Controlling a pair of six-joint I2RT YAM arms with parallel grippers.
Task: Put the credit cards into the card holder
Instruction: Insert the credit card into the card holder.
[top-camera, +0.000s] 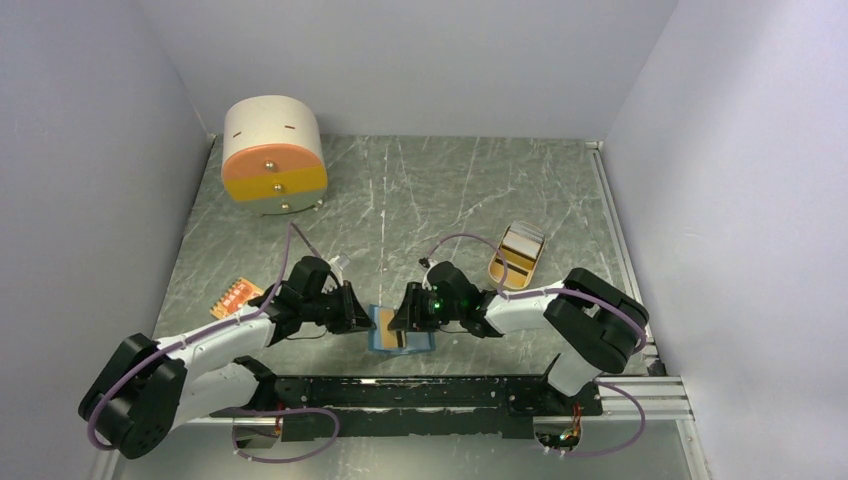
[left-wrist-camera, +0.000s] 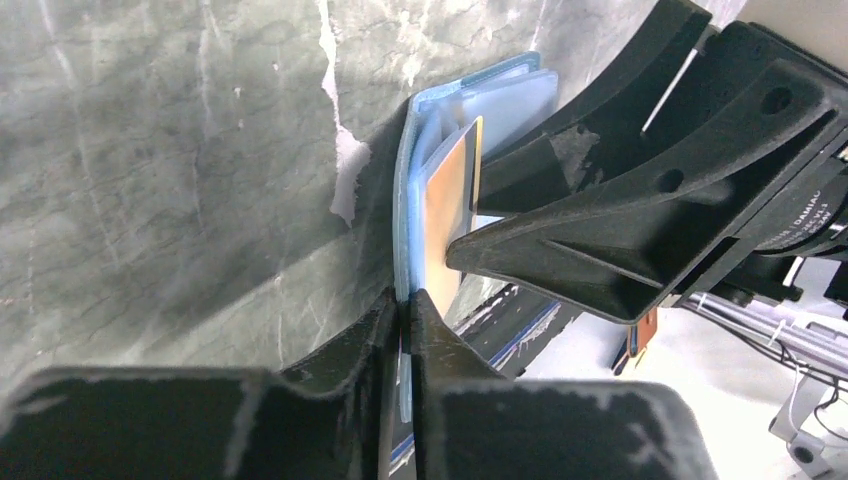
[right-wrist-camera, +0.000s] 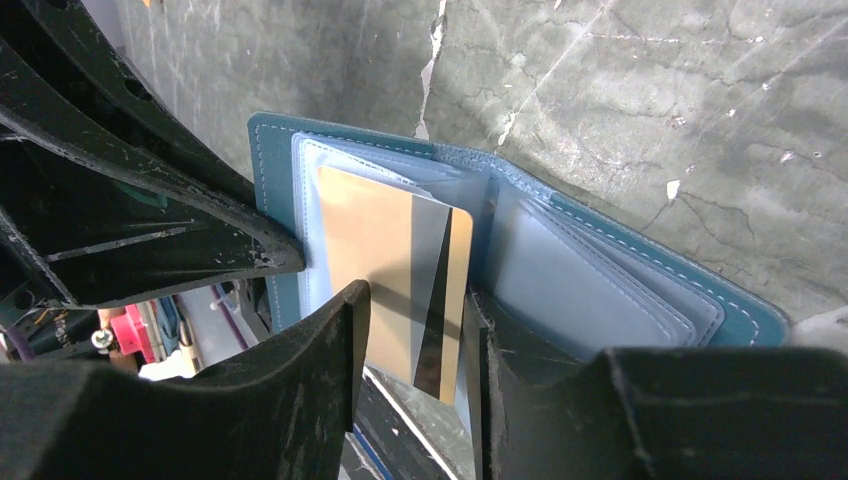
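Observation:
The blue card holder (top-camera: 384, 339) lies open on the table near the front edge, its lighter blue sleeves (right-wrist-camera: 590, 285) fanned out. My left gripper (top-camera: 366, 319) is shut on the holder's left edge (left-wrist-camera: 404, 250), seen pinched in the left wrist view (left-wrist-camera: 405, 308). An orange-yellow credit card (right-wrist-camera: 385, 235) with a dark stripe sits partly inside a sleeve, its lower end sticking out. My right gripper (right-wrist-camera: 415, 300) is open, its fingers straddling that card. A small orange notebook (top-camera: 235, 297) lies on the table at the left. Whitish cards (top-camera: 523, 240) sit in the tan tray.
The oval tan tray (top-camera: 503, 271) stands right of the holder. A round cream and orange drawer box (top-camera: 273, 155) stands at the back left. The black rail (top-camera: 440, 392) runs along the front edge, just below the holder. Grey walls close in three sides.

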